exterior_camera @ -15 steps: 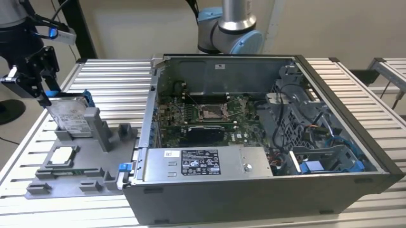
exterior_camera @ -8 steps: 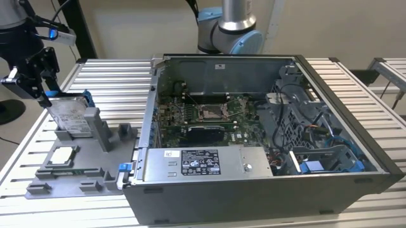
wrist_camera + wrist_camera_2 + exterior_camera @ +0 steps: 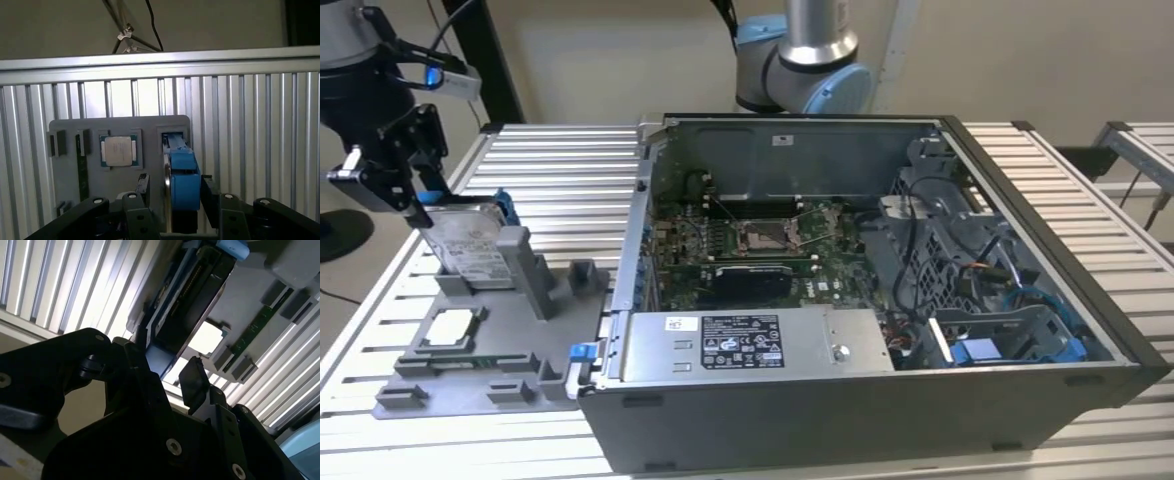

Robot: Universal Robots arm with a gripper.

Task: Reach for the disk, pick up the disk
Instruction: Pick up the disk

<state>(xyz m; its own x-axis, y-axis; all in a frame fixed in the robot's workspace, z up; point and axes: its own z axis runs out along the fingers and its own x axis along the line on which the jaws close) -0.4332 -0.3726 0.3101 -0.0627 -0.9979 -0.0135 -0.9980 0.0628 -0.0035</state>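
The slatted metal tabletop carries an open computer case that takes up the centre and the exterior view's right. Beside the case, at the exterior view's lower left, lies a grey holder tray. The disk stands on edge in a slot at the far end of that tray, label face showing and blue bracket along its rim. The claw hangs over the disk's upper end at the exterior view's upper left. In the first wrist view its fingers stand open, one on each side of the blue-framed edge, with a gap visible on at least one side, so nothing is clamped yet. A small square chip rests flat in its own pocket of the tray, well apart from the claw. The disk looks stiff and fairly dense for its size, with smooth metal faces that could slip and insides that would likely take a knock badly. The best hold is probably across the two broad faces near the upper end, squarely, so it comes out of the slot without tilting.
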